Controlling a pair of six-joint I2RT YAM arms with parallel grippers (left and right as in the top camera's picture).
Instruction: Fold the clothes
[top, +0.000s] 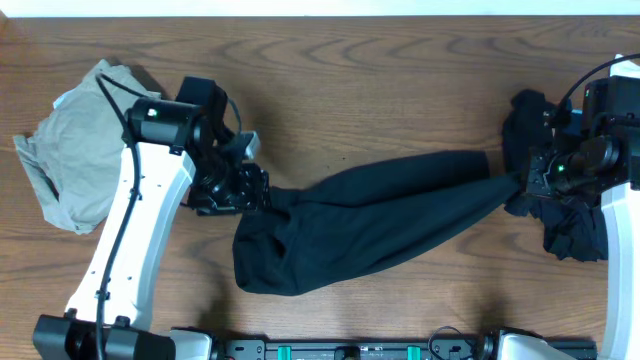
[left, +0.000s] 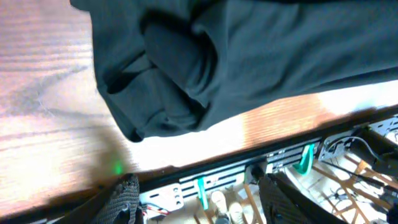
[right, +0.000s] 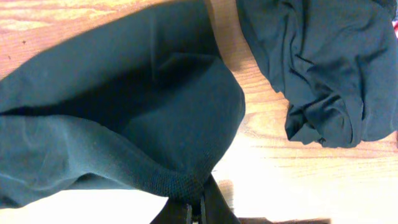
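The trousers (top: 370, 220) lie stretched out, not folded yet. The right gripper (top: 522, 180) is clamped on their right end. The left gripper (top: 250, 188), at their left end, has its jaws apart. A khaki cloth (top: 70, 160) to their left and a black heap (top: 570, 225) to their right lie crumpled.

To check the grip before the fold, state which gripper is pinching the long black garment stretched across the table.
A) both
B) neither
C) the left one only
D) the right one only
D: in the right wrist view the right gripper is shut on the edge of the long black garment, while the left gripper stands open with the cloth lying beyond its fingers.
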